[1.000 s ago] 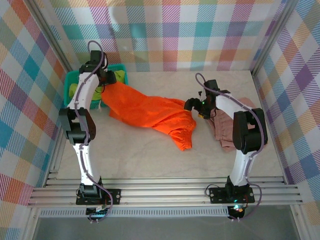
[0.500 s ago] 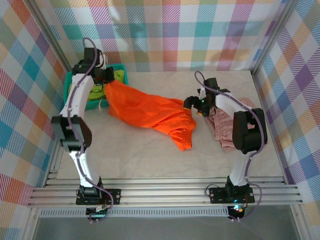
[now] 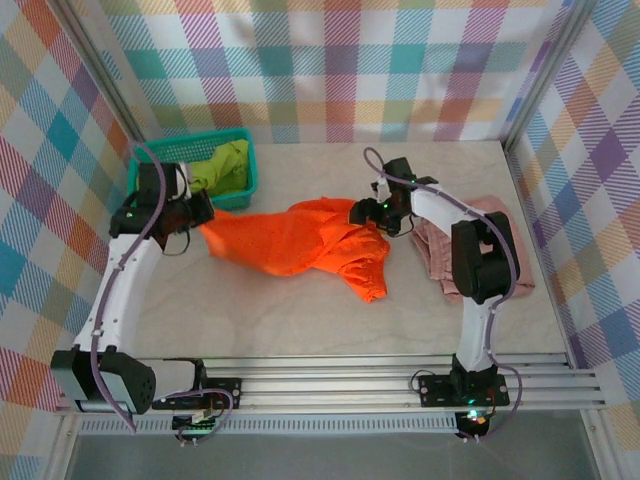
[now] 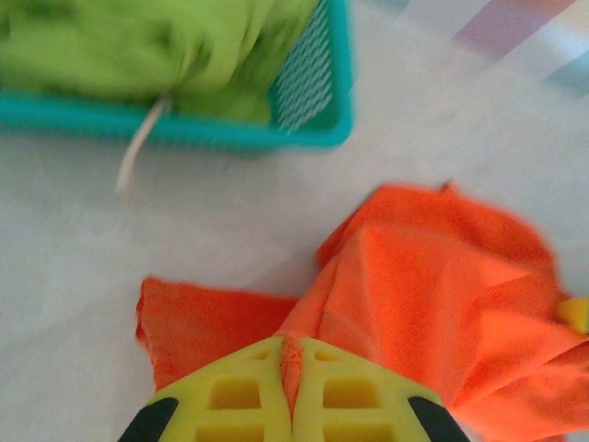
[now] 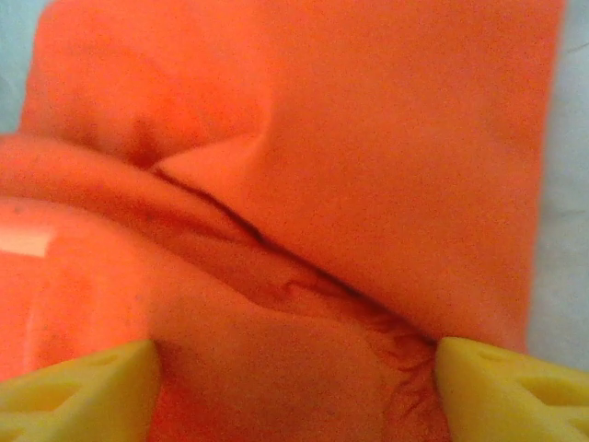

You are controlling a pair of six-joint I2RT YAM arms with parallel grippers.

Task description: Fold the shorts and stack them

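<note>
Top external: left hand (image 3: 201, 209) clenched on the bright orange cloth shorts (image 3: 295, 238), crumpled on the desk (image 3: 300, 320). Right hand (image 3: 360, 211) hovers spread open over their other end. Looks like the spreading-out step; next, the right must pinch cloth and both pull flat.

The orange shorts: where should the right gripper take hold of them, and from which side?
Probably the raised fold at their right end, from above. The orange shorts lie bunched on the table, the left gripper is shut on their left end, and the open right gripper hangs over that fold.
</note>
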